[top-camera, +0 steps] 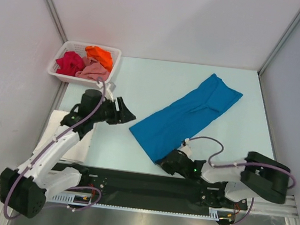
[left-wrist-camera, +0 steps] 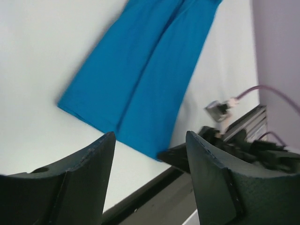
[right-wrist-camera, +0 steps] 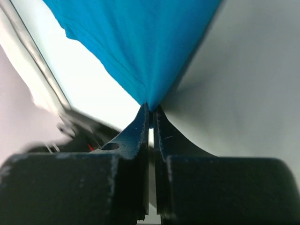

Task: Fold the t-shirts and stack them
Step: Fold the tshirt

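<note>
The bright blue t-shirt lies as a long folded strip, diagonal across the table, and also shows in the left wrist view. My right gripper is shut on its near corner; in the right wrist view the blue cloth runs pinched into the closed fingertips. My left gripper is open and empty, hovering just left of the shirt's near left corner. The crimson, orange and dusty pink shirts lie crumpled in the basket. A white cloth lies flat under the left arm.
The white slotted basket stands at the back left corner. Grey walls close the table at the back and sides. A black rail with the arm bases runs along the near edge.
</note>
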